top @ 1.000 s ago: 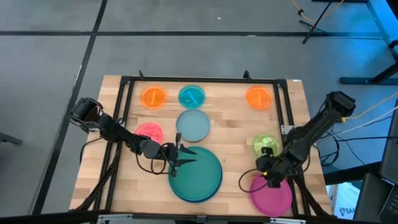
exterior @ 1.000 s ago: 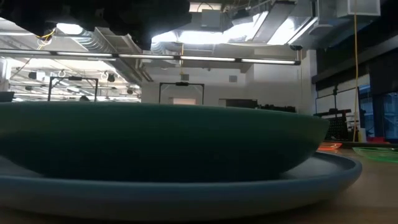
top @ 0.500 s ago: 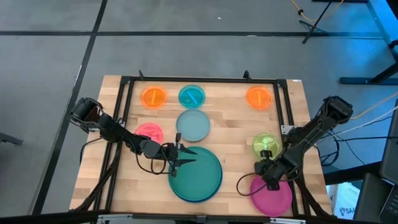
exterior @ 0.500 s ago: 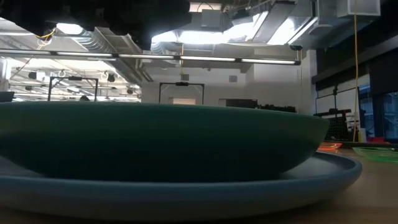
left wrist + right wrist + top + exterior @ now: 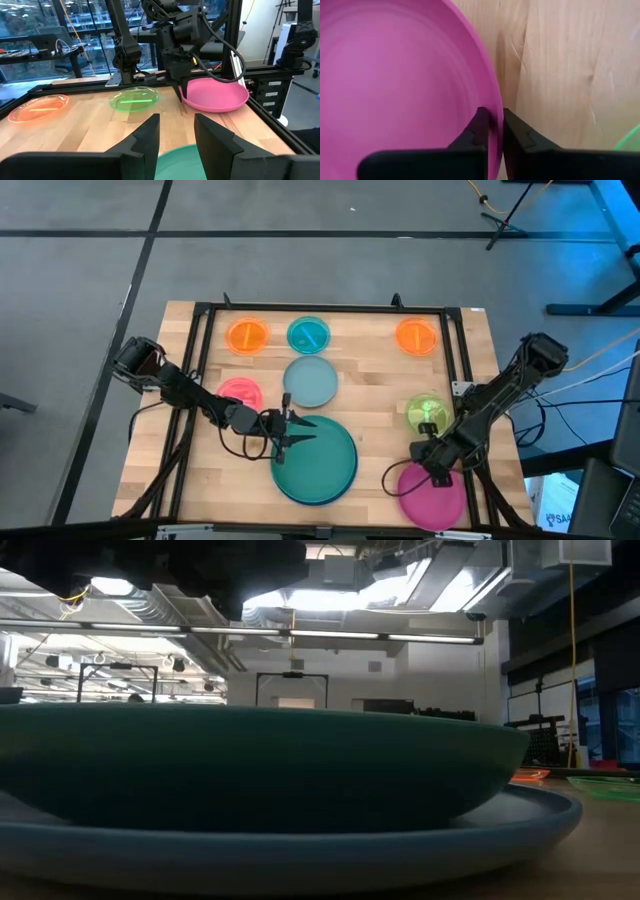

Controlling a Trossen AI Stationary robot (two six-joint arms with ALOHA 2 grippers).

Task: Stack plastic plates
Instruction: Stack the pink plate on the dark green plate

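A large green plate [image 5: 318, 462] lies in a large blue plate [image 5: 300, 852] at the table's near middle. My left gripper [image 5: 290, 430] stands open over the green plate's far left rim [image 5: 186, 159], with nothing between its fingers. The magenta plate [image 5: 437, 495] is at the near right corner, and my right gripper [image 5: 426, 464] is shut on its rim. On the bare wood lie two small orange plates [image 5: 247, 336] [image 5: 417, 336], a small teal plate [image 5: 308, 334], a pale teal plate [image 5: 311, 381], a pink plate [image 5: 240, 393] and a lime plate [image 5: 424, 412]. My right gripper pinches the magenta plate's rim [image 5: 496, 116] on its far left side, one finger inside the plate and one outside. The fingers [image 5: 479, 131] come from above, pointing down. The plate sits about level; I cannot tell whether it is off the wood.
A black metal frame [image 5: 455, 350] runs around the working area. Bare wood lies between the green plate and the magenta plate. The right arm [image 5: 175, 35] stands over the near right corner, close to the lime plate.
My right gripper has shifted a little toward the table's left and near edges, at the magenta plate's rim.
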